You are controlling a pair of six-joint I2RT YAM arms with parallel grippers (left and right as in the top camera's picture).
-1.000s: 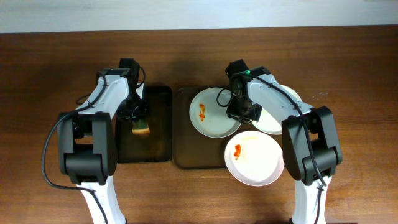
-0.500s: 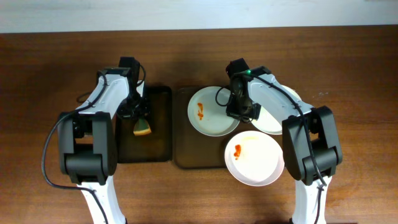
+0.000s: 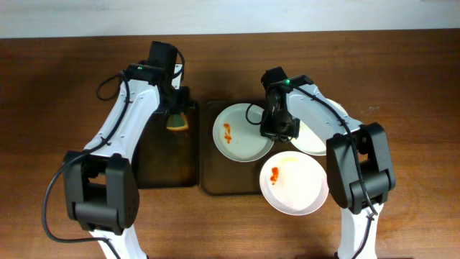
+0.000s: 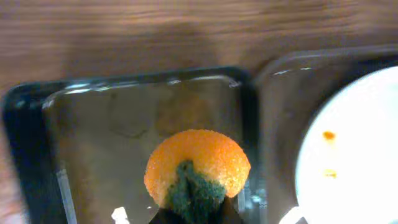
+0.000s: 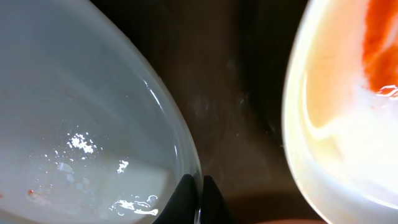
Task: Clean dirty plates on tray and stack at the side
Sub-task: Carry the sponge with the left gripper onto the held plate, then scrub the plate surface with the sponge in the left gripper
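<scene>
My left gripper (image 3: 177, 114) is shut on an orange-and-green sponge (image 3: 178, 121), held over the right rear of the small dark tray (image 3: 154, 169); the sponge is in the lower middle of the left wrist view (image 4: 197, 173). My right gripper (image 3: 275, 133) is shut on the rim of a white plate (image 3: 241, 133) with red sauce smears on the larger dark tray (image 3: 215, 183); the right wrist view shows the fingers pinching that rim (image 5: 186, 163). A second dirty plate (image 3: 293, 183) with a red stain lies at the front right. A third white plate (image 3: 320, 133) sits to the right.
Brown wooden table (image 3: 402, 86) all around. The two dark trays stand side by side in the middle. The right arm's body lies over the plates on the right.
My left gripper has carried the sponge from the middle of the small tray back and to the right, toward the big tray. The held plate has shifted slightly left.
</scene>
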